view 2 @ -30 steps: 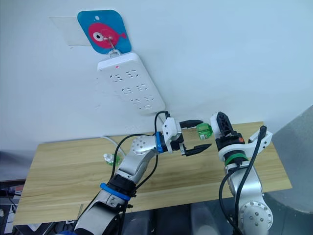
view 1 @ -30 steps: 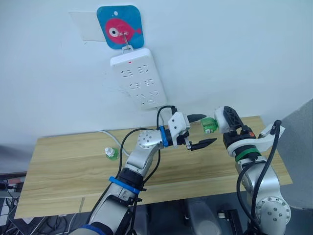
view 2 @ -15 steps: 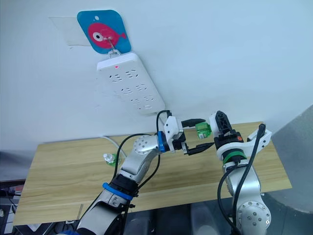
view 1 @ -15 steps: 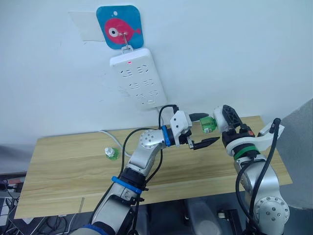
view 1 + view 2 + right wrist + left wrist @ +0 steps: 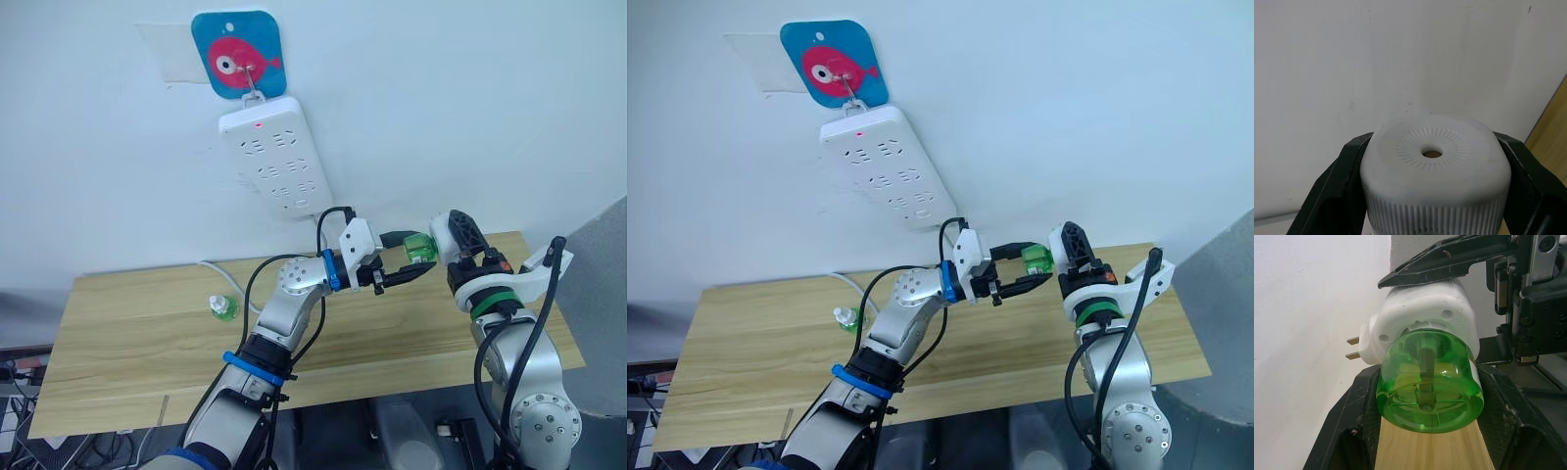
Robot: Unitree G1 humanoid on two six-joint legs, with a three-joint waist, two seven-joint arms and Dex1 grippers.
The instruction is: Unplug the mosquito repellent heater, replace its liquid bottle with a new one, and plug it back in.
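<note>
The heater (image 5: 1420,316) is held in the air above the surface's (image 5: 137,323) far right part, pinched by the right claw (image 5: 453,238), with its green bottle (image 5: 1429,384) pointing toward the left claw (image 5: 407,257). A second ago the left claw's fingers stood wide apart around the bottle; now they are closing on it. That suggests the bottle is ready to be twisted out. Another bottle (image 5: 223,307) stands near the far left edge, and the strip (image 5: 274,157) hangs on the wall.
</note>
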